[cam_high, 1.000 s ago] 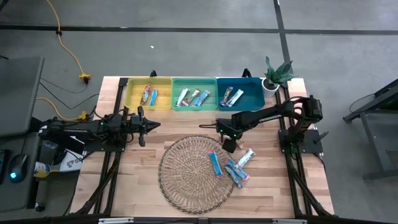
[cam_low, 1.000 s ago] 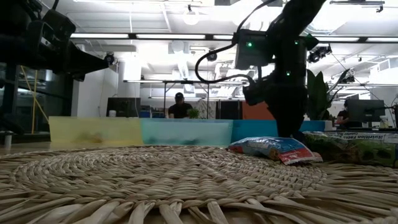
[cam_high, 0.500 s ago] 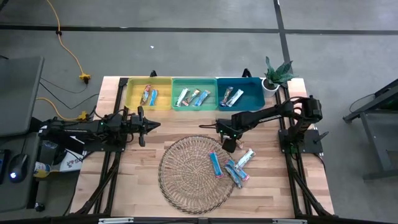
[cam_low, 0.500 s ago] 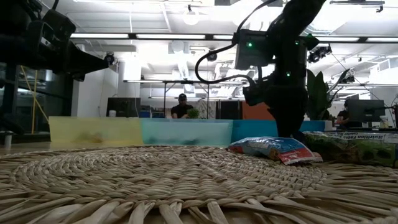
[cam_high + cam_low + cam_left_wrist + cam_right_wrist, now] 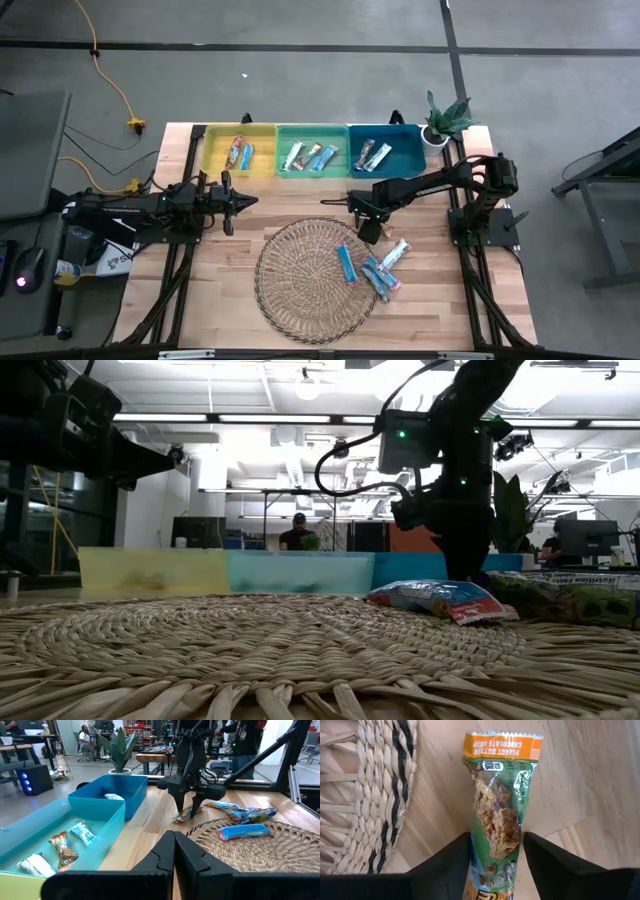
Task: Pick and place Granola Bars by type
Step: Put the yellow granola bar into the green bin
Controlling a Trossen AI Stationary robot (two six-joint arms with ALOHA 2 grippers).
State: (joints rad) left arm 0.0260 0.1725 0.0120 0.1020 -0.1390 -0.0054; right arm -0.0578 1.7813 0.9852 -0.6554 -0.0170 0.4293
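Note:
An orange-and-green granola bar (image 5: 495,805) lies flat on the wood beside the round wicker mat (image 5: 310,280). My right gripper (image 5: 496,865) points down over it, one finger on each long side, just off the mat's far right rim (image 5: 366,232). Four more bars, three blue ones and a white one (image 5: 396,253), lie on and by the mat's right part. Other bars sit in the yellow (image 5: 238,152), teal (image 5: 312,155) and blue (image 5: 384,153) bins. My left gripper (image 5: 174,851) waits shut at the table's left (image 5: 245,201). My right gripper has the bar's two long edges (image 5: 474,851) between its two fingers (image 5: 547,862), at the end away from the orange label. The fingers come from above, pointing down, and stand across the bar. The bar lies flat on the table.
The three bins stand in a row along the table's far edge, with a small potted plant (image 5: 445,120) at their right. Bare wood shows between the mat and the bins and to the mat's left. People stand in the room behind the table.

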